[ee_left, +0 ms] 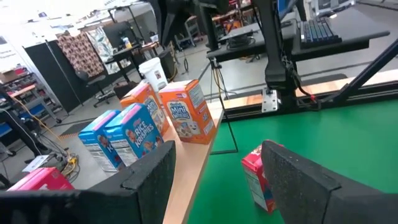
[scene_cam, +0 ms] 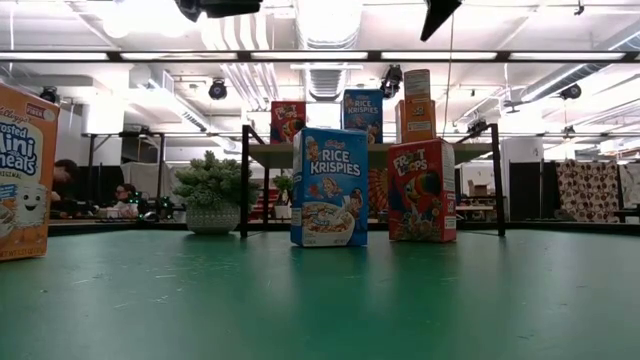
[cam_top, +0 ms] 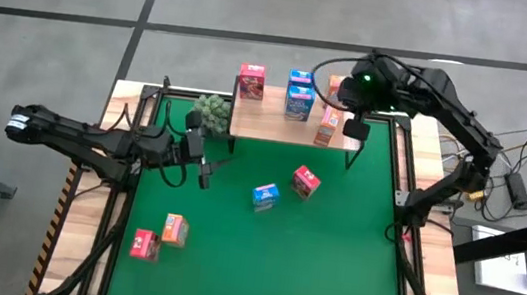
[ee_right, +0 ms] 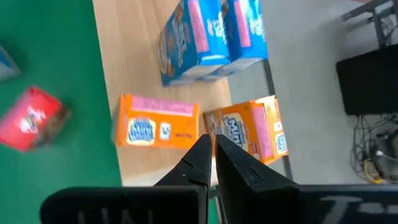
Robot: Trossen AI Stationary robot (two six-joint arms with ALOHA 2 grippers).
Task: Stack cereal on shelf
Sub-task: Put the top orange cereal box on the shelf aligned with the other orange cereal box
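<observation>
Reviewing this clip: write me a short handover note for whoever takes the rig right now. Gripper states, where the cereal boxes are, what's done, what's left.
Left gripper: open, empty, over the mat's left half by the plant.
Right gripper: shut, empty, above the shelf's right end.
On the shelf: one pink-red box, two blue boxes, two orange boxes at the right end.
On the green mat: a blue box and a red box mid-table; a red box and an orange box front left.
Done: five boxes shelved.
Left: four boxes to shelve.
</observation>
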